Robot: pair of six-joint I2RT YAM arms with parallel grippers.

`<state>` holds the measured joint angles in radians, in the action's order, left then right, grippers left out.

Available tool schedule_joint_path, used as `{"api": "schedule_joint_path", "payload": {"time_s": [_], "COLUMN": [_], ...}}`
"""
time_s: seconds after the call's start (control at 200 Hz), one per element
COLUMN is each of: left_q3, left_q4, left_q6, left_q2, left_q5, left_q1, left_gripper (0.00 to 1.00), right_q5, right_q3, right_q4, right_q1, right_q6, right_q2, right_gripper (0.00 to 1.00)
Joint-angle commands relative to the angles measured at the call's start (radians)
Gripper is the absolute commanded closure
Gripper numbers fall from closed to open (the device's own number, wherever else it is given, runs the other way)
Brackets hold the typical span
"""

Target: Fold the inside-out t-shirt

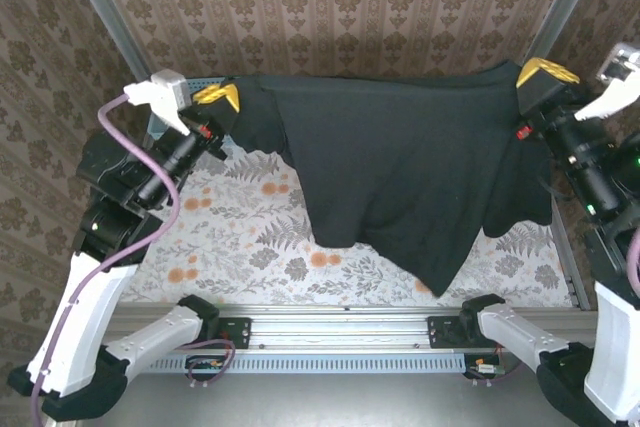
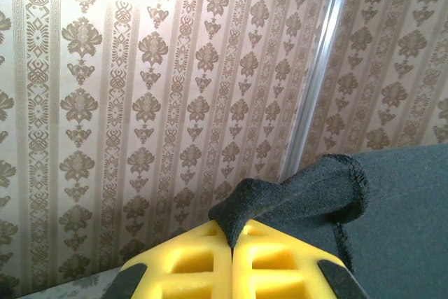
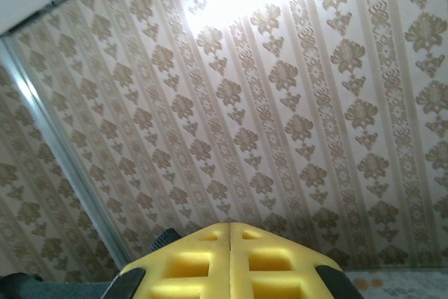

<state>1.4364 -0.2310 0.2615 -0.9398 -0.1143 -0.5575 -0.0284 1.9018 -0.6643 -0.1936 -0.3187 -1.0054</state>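
On the left, the left gripper (image 1: 218, 97) is raised at the back of the table, its yellow fingers pressed tight together on a bunched corner of the black t-shirt (image 1: 400, 167) — its wrist view shows a hemmed edge poking out between them. From there the t-shirt stretches across like a sheet on a line. Its top edge is taut, and its lower part droops in an uneven point onto the floral tablecloth (image 1: 230, 237). On the right, the right gripper (image 1: 546, 72) is closed just as tightly on the opposite corner. To me this looks like the spreading step — lifting to flatten before any fold. Next, I'd judge, both grippers will open and let it go while still high above the table.
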Motion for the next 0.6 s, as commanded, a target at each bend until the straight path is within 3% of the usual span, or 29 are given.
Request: {"api": "schedule_joint_path", "payload": {"time_s": [0.0, 0.225, 0.41, 0.445, 0.505, 0.555, 0.595], "left_q3": [0.058, 0.219, 0.294, 0.324, 0.406, 0.505, 0.599], "left_q4": [-0.03, -0.237, -0.314, -0.322, -0.363, -0.433, -0.498], "left_q6": [-0.057, -0.068, 0.009, 0.008, 0.004, 0.001, 0.002], "left_q2": [-0.123, -0.483, -0.774, -0.837, -0.946, -1.038, -1.103], "left_q5": [0.142, 0.362, 0.386, 0.383, 0.373, 0.378, 0.389], "left_q1": [0.007, 0.049, 0.135, 0.142, 0.151, 0.154, 0.156], "left_gripper": [1.0, 1.0, 1.0, 0.96, 0.8, 0.62, 0.55], "right_q5": [-0.106, -0.156, -0.136, -0.135, -0.137, -0.156, -0.178], "right_q3": [-0.004, -0.052, -0.029, -0.006, 0.084, 0.206, 0.325], "right_q4": [-0.007, 0.072, 0.165, 0.176, 0.155, 0.073, -0.016], "right_q1": [0.004, 0.005, 0.01, 0.011, 0.018, 0.023, 0.026], "right_q6": [0.045, 0.102, 0.13, 0.131, 0.123, 0.113, 0.103], "right_q2": [-0.124, -0.393, -0.693, -0.76, -0.889, -1.001, -1.084], "right_gripper": [1.0, 1.0, 0.97, 0.88, 0.61, 0.51, 0.45]}}
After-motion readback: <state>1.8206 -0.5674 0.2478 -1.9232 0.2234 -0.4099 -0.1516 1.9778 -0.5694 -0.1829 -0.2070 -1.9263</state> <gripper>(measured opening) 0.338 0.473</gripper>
